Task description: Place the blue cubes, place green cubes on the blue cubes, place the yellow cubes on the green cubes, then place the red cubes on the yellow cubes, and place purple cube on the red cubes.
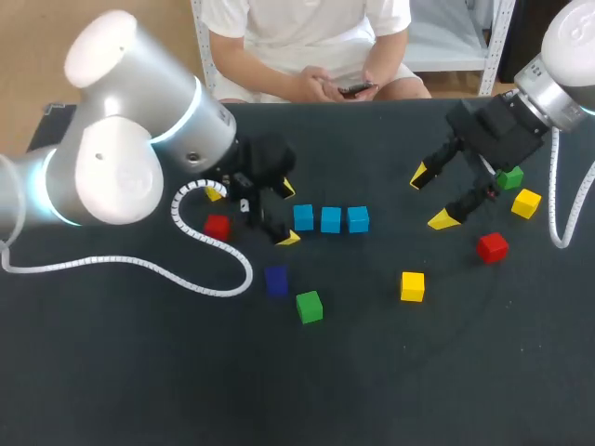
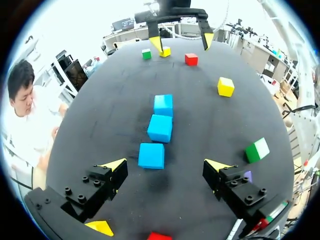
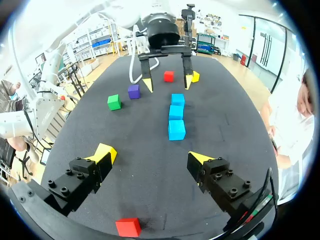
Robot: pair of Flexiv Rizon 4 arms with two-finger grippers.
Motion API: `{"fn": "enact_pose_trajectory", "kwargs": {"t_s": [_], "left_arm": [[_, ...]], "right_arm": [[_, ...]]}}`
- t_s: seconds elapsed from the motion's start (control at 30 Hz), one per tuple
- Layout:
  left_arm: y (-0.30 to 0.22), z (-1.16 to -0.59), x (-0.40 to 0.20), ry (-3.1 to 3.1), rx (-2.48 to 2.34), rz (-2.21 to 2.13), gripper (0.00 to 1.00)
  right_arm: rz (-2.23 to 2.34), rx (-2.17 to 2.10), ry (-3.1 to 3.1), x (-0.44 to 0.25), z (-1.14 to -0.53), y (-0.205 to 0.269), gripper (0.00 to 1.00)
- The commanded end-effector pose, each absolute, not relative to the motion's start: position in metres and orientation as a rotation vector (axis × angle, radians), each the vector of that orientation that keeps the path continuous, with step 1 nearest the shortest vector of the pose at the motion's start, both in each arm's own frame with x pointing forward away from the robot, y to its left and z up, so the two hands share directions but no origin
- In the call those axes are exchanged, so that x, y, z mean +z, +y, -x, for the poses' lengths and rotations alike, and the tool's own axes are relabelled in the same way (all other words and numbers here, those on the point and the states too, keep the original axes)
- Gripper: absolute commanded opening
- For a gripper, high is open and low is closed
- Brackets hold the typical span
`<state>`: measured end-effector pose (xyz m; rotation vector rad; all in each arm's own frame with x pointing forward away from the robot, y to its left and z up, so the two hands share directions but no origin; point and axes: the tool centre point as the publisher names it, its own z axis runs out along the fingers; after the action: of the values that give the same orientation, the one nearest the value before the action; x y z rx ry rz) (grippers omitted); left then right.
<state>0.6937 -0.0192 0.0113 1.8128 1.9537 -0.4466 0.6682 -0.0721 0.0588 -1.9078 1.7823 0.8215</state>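
Three blue cubes (image 1: 331, 220) lie in a row at mid-table. My left gripper (image 1: 287, 214) stands open just left of the row, the nearest blue cube (image 2: 151, 155) lying just ahead of its open fingers (image 2: 166, 167). My right gripper (image 1: 431, 198) hangs open to the right of the row, nothing between its fingers (image 3: 152, 155). Behind the left gripper lie a red cube (image 1: 217, 227) and a yellow cube (image 1: 214, 193). A purple cube (image 1: 276, 280), a green cube (image 1: 309, 307) and a yellow cube (image 1: 412, 286) lie nearer the front. By the right arm sit a green cube (image 1: 509, 177), a yellow cube (image 1: 526, 203) and a red cube (image 1: 492, 246).
A white coiled cable (image 1: 209, 274) from the left arm trails over the table at the left. The right arm's cable (image 1: 556, 218) hangs at the right edge. The dark tabletop (image 1: 390, 372) stretches bare toward the front.
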Motion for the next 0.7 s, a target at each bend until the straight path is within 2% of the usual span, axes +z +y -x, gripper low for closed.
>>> {"fn": "enact_pose_trajectory", "kwargs": {"t_s": [0.03,0.7], "left_arm": [[-0.018,-0.704,0.002,1.960,-0.455,-1.810,1.00],[-0.022,-0.725,-0.004,1.939,-0.491,-1.767,1.00]], "right_arm": [[1.907,0.822,1.781,0.059,-0.668,-0.072,1.00],[1.907,0.822,1.781,0.059,-0.668,-0.072,1.00]]}}
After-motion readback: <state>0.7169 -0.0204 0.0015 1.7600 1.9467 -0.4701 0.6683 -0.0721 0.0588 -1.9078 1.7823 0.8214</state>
